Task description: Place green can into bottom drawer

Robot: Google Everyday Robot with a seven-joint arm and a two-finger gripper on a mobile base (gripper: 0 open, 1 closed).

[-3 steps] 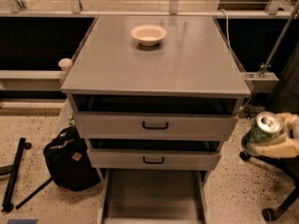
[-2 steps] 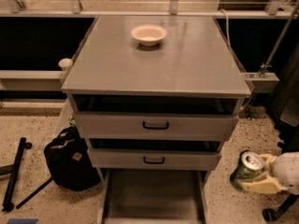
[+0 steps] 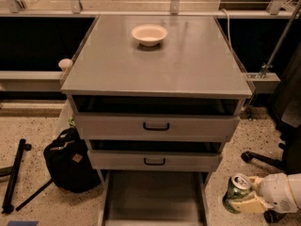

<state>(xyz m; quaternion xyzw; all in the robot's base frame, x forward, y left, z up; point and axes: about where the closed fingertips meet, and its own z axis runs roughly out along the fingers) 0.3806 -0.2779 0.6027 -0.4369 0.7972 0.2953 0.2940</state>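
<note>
The green can (image 3: 236, 191) is seen gripped in the gripper (image 3: 242, 202), whose fingers are closed around its lower body. It is held just off the right side of the bottom drawer (image 3: 153, 197), outside the drawer's right wall. The can is held roughly upright, slightly tilted, with silver top and pull-tab turned up, so its long axis runs close to vertical. From the can, the open tray lies to the left in the camera view. A sideways carry over the right wall, then a lowering onto the flat floor, is judged to be what is called for.

The drawer is pulled out and its grey floor is bare, so ample room is offered for setting down. Room is tighter toward the drawer's back, where the middle drawer front (image 3: 154, 161) with its black handle overhangs; a knock there is to be guarded against. The drawer's right wall is the edge to be cleared first, and whether the can's base rides above it cannot be told. A black bag (image 3: 70, 161) is parked left of the drawer, well apart from the path. A chair leg (image 3: 261, 158) is noted right of the drawer, behind the gripper.
</note>
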